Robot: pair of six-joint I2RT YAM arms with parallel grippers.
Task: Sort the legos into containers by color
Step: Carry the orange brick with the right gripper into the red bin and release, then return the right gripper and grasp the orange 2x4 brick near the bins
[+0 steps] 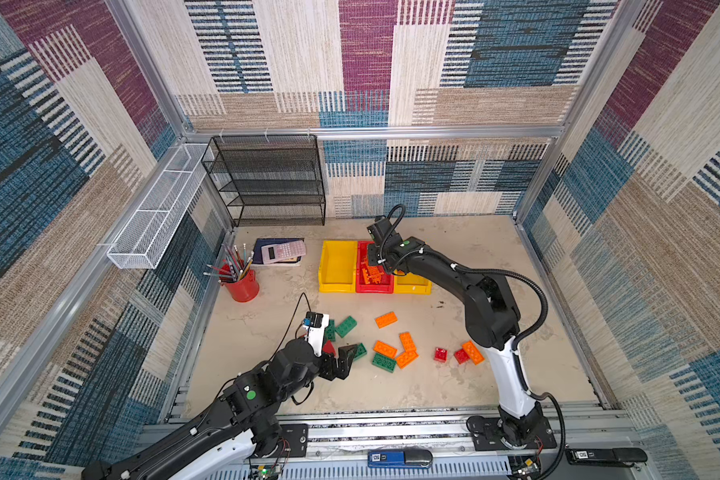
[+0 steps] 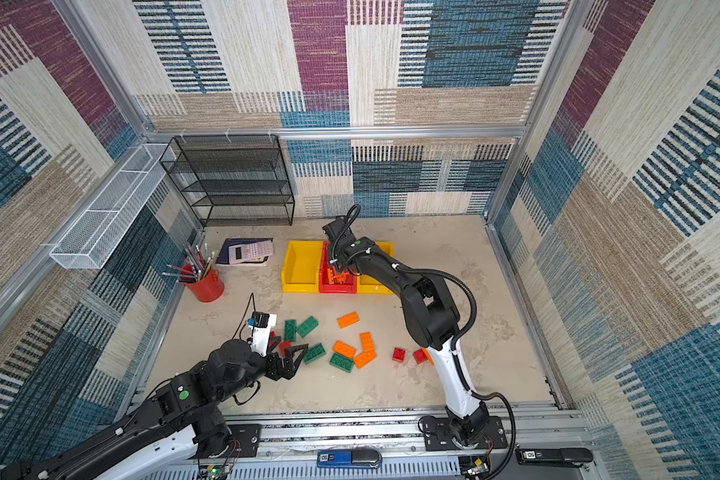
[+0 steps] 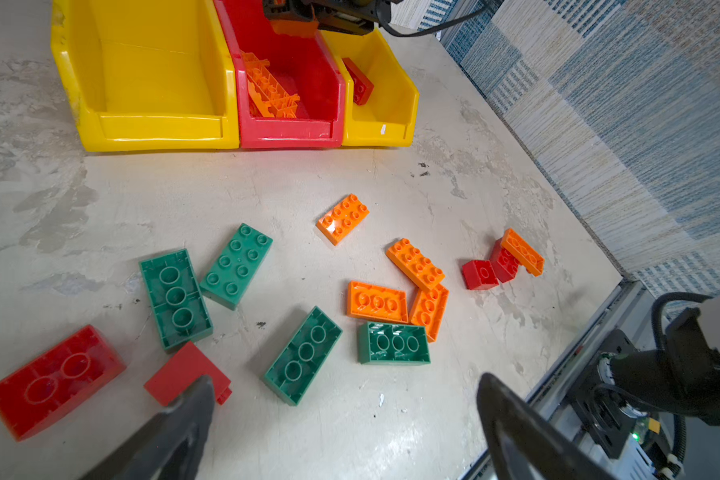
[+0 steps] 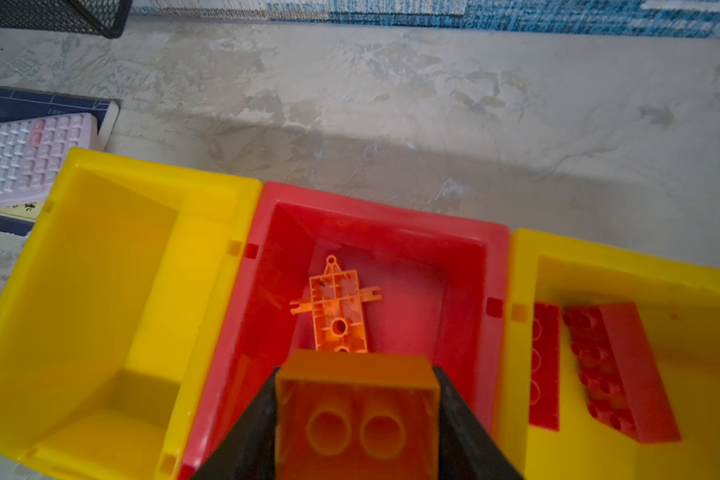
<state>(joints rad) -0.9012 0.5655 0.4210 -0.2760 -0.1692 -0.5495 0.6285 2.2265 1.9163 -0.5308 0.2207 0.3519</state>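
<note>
One orange plastic brick (image 4: pixel 356 415) is hanging directly above the red open-top plastic bin (image 4: pixel 383 208), pinched in the right gripper (image 4: pixel 355 372). The left gripper (image 3: pixel 344 379), gaping empty, is hovering well short of that bin.

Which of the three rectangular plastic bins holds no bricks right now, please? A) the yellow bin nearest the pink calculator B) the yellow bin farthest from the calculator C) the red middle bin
A: the yellow plastic bin nearest the pink calculator is bare inside; the red plastic bin holds an orange plastic piece and the other yellow bin holds red studded bricks.
</note>
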